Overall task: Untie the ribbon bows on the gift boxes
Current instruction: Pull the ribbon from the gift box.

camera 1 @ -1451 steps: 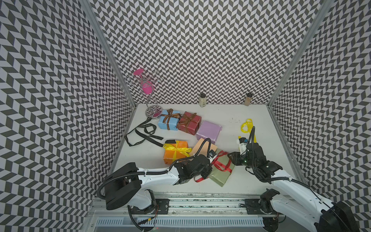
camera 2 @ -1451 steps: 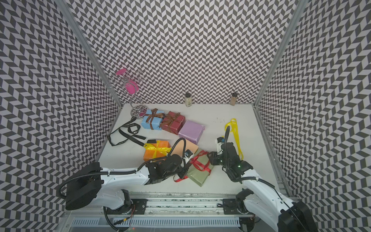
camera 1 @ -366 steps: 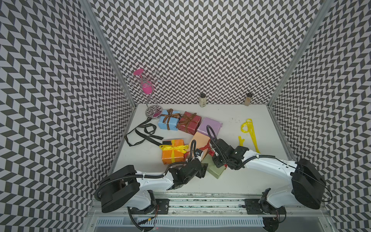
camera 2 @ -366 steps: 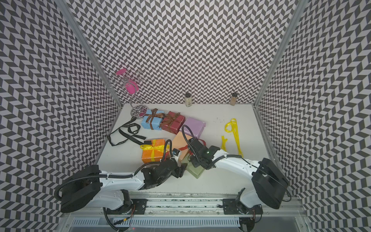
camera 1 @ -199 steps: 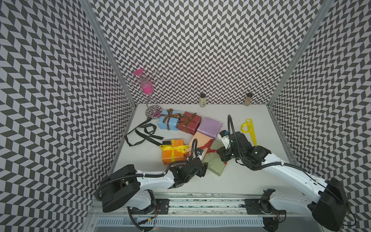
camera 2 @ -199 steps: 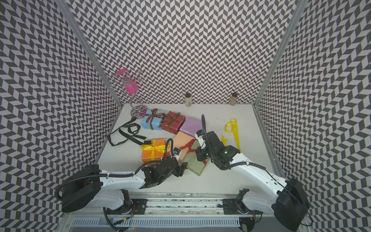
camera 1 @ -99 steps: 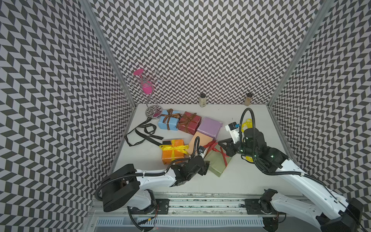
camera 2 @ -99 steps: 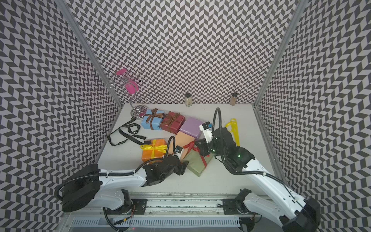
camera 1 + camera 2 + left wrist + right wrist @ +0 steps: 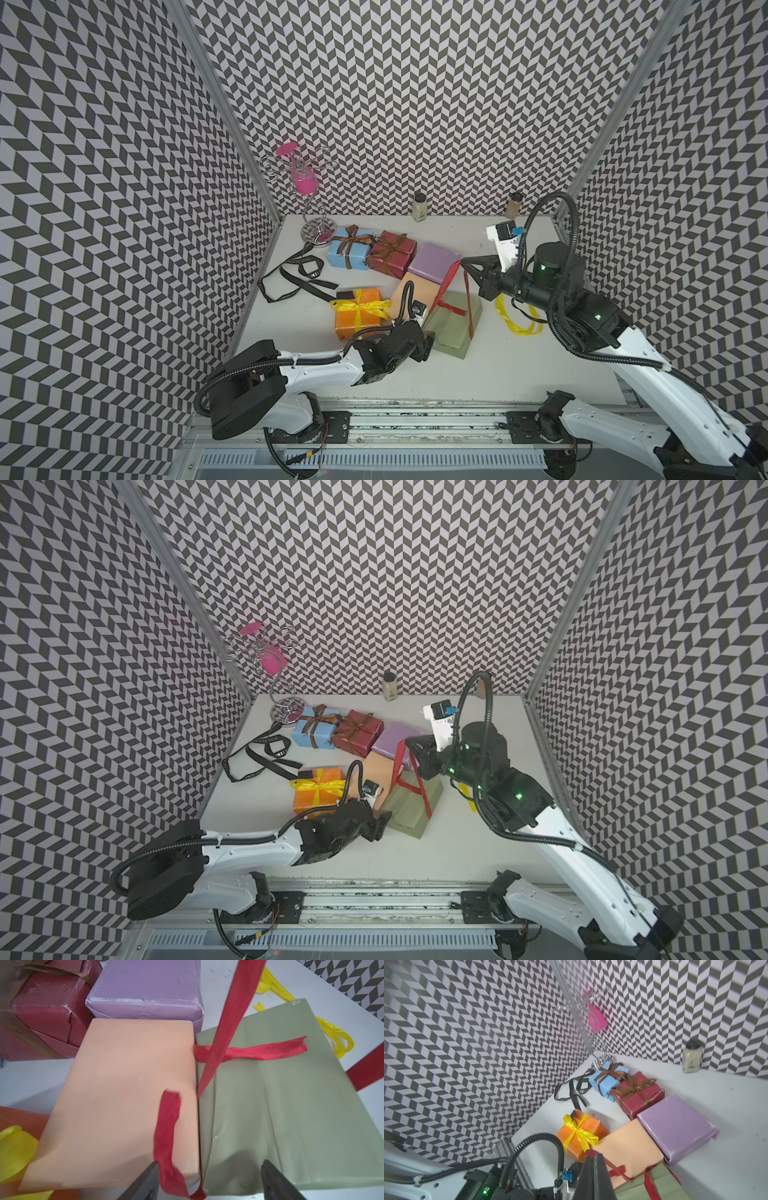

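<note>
My right gripper (image 9: 465,261) (image 9: 591,1155) is shut on the red ribbon (image 9: 468,307) and held up above the olive green box (image 9: 453,332). From the jaws the ribbon (image 9: 422,796) runs taut down to that box. Loose red ends (image 9: 259,1051) lie across the olive green box (image 9: 291,1115) and the peach box (image 9: 124,1095). At the near ends of these two boxes sits my left gripper (image 9: 424,336) (image 9: 209,1184), open and holding nothing. The orange box (image 9: 357,320) has a tied yellow bow (image 9: 361,305). Brown bows are tied on the light blue box (image 9: 349,249) and the dark red box (image 9: 392,251). No ribbon is on the lilac box (image 9: 434,259).
A loose black ribbon (image 9: 295,278) lies at the left and a loose yellow ribbon (image 9: 519,320) under my right arm. Two spice jars (image 9: 419,208) (image 9: 514,205) stand at the back wall. In the back left corner stands a wire stand (image 9: 307,195).
My right gripper has risen and moved right and back with the red ribbon, drawing it taut off the olive green box. My left gripper has stayed at the boxes' near ends.
</note>
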{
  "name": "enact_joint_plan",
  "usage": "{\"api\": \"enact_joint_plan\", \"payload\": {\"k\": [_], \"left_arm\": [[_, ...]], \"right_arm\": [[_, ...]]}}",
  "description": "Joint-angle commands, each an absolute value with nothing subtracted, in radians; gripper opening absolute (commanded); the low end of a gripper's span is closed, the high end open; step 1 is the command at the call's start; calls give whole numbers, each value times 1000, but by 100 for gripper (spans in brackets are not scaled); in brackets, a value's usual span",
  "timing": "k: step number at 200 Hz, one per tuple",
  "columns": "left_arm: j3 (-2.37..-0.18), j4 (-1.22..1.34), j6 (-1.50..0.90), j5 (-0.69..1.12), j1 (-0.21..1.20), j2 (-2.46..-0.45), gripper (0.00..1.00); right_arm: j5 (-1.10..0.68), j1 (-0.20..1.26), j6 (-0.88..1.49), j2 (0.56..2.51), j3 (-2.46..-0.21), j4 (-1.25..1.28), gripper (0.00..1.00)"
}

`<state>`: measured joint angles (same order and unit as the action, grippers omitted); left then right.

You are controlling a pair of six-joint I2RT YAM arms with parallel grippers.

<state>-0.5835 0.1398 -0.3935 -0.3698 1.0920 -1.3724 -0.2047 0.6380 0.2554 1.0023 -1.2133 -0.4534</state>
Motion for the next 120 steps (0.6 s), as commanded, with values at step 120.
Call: {"api": "enact_joint_plan", "payload": {"k": [120], "left_arm": [[-664, 197, -411, -359, 1086, -1514, 78]], "right_arm": [[-13, 634, 164, 1032, -1535, -512, 0]]}}
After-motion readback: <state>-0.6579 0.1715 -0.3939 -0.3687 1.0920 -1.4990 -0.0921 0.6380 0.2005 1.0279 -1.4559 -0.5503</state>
